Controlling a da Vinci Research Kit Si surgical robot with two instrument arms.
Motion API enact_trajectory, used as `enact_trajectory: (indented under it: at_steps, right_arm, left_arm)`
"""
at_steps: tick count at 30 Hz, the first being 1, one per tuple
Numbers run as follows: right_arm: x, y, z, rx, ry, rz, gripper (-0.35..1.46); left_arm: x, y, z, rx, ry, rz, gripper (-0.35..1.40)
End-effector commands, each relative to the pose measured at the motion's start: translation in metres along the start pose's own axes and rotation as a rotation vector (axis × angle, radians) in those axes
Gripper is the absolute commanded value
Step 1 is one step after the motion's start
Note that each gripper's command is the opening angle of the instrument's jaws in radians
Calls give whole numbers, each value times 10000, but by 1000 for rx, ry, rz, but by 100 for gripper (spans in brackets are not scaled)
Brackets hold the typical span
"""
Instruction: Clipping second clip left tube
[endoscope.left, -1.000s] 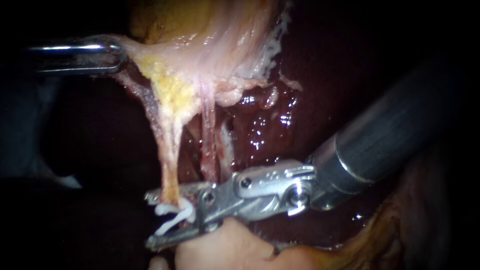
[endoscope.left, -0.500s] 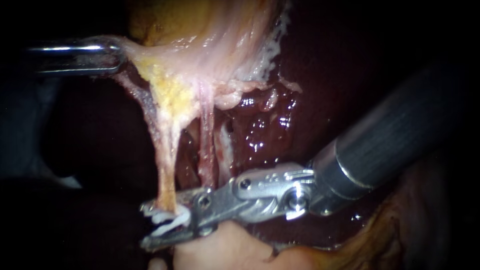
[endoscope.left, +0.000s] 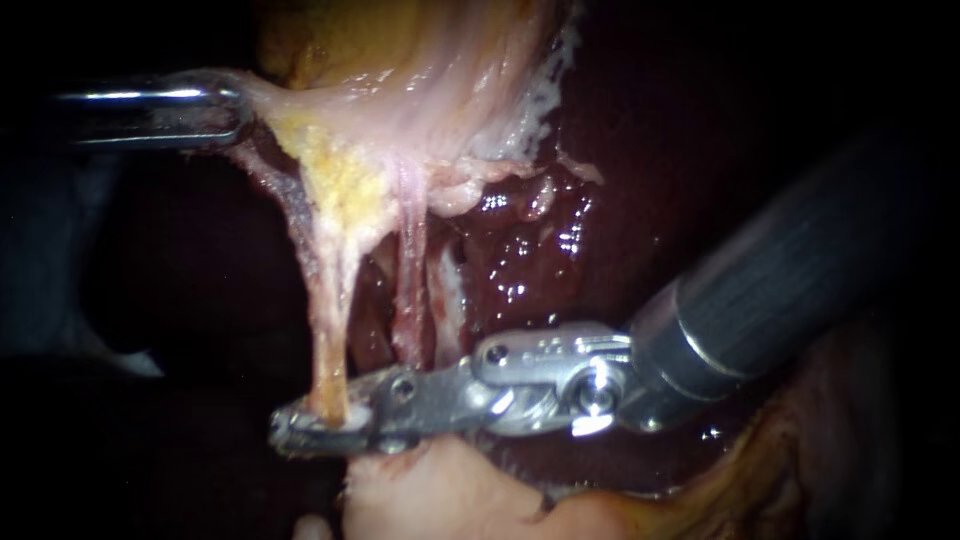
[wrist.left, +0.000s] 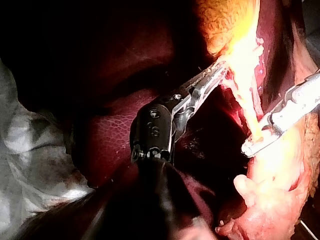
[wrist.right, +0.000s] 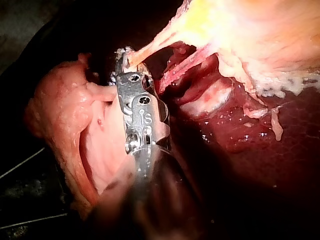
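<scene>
The left tube (endoscope.left: 335, 300), a pale yellowish strand, hangs from the gallbladder (endoscope.left: 420, 110) down to my right instrument (endoscope.left: 300, 428). Its jaws lie closed across the tube's lower end, and the white clip is almost hidden between them. The redder right tube (endoscope.left: 412, 290) runs just beside it, outside the jaws. My left instrument (endoscope.left: 232, 112) is shut on the gallbladder's edge at the upper left and holds it taut. In the right wrist view the right instrument (wrist.right: 125, 59) pinches the tube (wrist.right: 157, 42). In the left wrist view the left instrument (wrist.left: 216, 75) grips the tissue, with the right instrument (wrist.left: 250, 146) ahead of it.
Dark red liver (endoscope.left: 540, 240) lies wet and glistening behind the tubes. A pale fleshy lump (endoscope.left: 440, 495) sits right under the right instrument's jaws. The right instrument's dark shaft (endoscope.left: 790, 280) crosses the right side. Grey cloth (wrist.left: 30, 150) lies beside the left instrument's shaft.
My right instrument's jaws, open around the left tube with a white clip showing, have closed on the tube and shifted slightly left. The left instrument has held still.
</scene>
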Motion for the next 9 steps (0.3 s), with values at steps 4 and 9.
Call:
enact_trajectory:
  at_steps: [4, 9]
  right_arm:
    - [-2, 2, 0, -4, 0, 7, -35]
    - [-3, 2, -1, 2, -4, 7, -35]
  left_arm:
    - [0, -1, 0, 0, 0, 0, -35]
    - [0, -2, 0, -1, 0, 0, -35]
